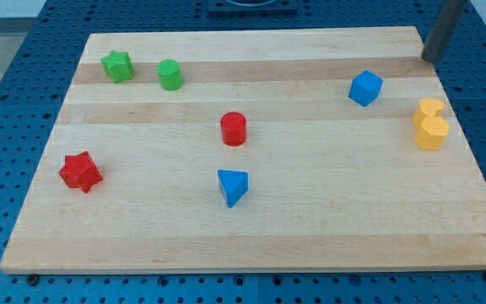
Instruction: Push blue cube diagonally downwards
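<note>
Board (251, 228) of pale wood on blue perforated table (24, 76), holding eight scattered blocks. Blue cube (365, 88) sits upper right, apparently unpushed; the whole diagonal shove remains. Rod, no gripper to open or close: my tip (431, 59) rests at the top right corner, well apart from the cube.

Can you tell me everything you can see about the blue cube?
The blue cube is a small, solid-looking block, bright blue all over, with a smooth plastic look. It sits on the wooden board toward the view's upper right, turned so a corner faces the camera and several faces show. Nothing touches it. The yellow blocks lie apart to its right, and my tip rests further up and right, near the board's corner, not against it.
</note>
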### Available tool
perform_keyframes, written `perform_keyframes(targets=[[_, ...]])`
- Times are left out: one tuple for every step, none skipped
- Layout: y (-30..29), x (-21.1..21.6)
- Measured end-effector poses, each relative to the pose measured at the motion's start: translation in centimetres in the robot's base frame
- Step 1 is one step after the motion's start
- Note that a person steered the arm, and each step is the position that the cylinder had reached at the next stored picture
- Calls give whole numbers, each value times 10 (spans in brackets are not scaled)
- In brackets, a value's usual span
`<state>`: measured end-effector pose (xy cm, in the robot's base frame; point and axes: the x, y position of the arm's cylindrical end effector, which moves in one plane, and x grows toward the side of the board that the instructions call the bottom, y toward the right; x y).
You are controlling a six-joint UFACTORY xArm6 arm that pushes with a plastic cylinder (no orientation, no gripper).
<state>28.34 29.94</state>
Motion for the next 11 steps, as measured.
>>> perform_keyframes(targets=[[-16, 9], [-58, 40], [-111, 55], [-205, 55], [-242, 78], [-210, 57], [-182, 13], [-128, 30], [-116, 72], [-166, 124], [-214, 141]])
